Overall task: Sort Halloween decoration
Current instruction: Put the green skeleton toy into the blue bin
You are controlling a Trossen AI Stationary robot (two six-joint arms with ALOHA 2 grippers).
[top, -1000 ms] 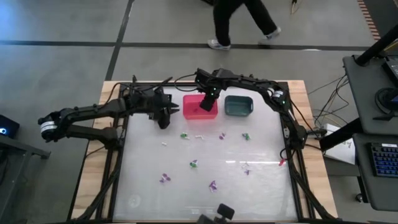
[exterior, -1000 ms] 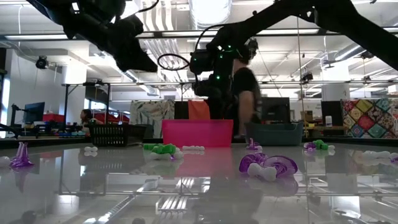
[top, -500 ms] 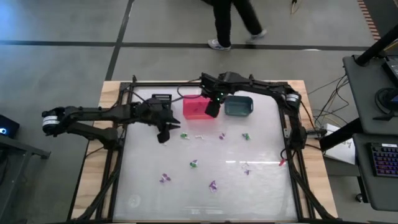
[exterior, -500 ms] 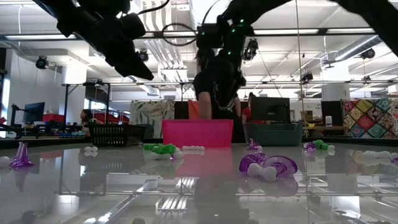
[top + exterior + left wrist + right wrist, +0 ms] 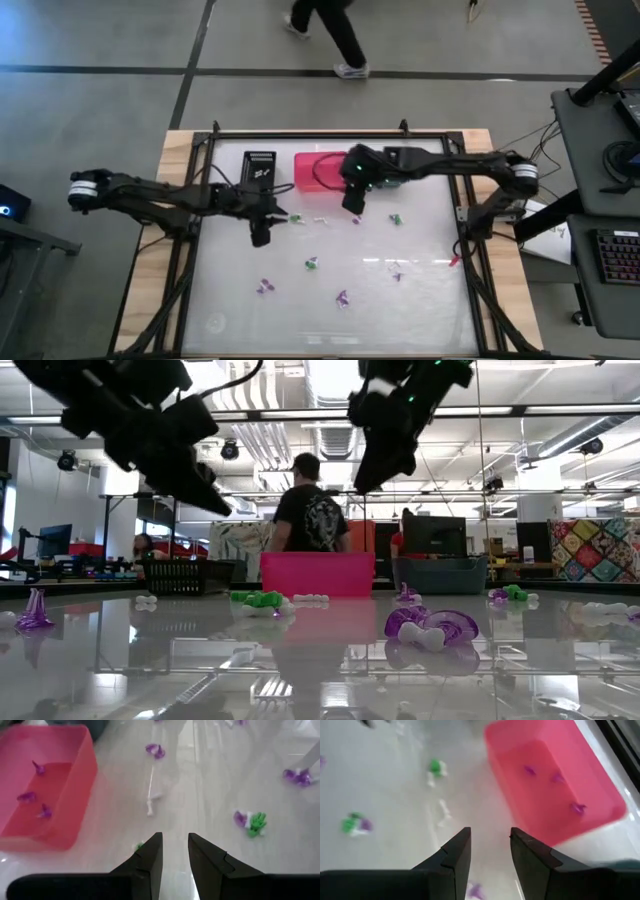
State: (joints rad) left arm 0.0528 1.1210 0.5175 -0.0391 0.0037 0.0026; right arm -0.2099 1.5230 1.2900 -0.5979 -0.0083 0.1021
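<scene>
Just behind the right gripper (image 5: 352, 203), toward the table's far edge, a pink bin (image 5: 320, 170) is seen, and three small purple trinkets (image 5: 555, 782) are lying on its floor. Partly hidden beneath the right arm, a teal bin (image 5: 392, 180) sits beside the pink one; its contents cannot be made out. A black bin (image 5: 259, 166) stands on the other side of the pink one, just beyond the left gripper (image 5: 260, 236); what it holds cannot be told. Both grippers are held above the table with nothing between their fingers: the right one's fingers are spread, the left one's parted by a narrow gap. Ahead of the left gripper, a white stick-like trinket (image 5: 150, 804) and a green and purple trinket (image 5: 251, 820) lie loose on the table (image 5: 420, 300). More green, purple and white trinkets (image 5: 312, 263) are scattered over the table nearer its front edge.
</scene>
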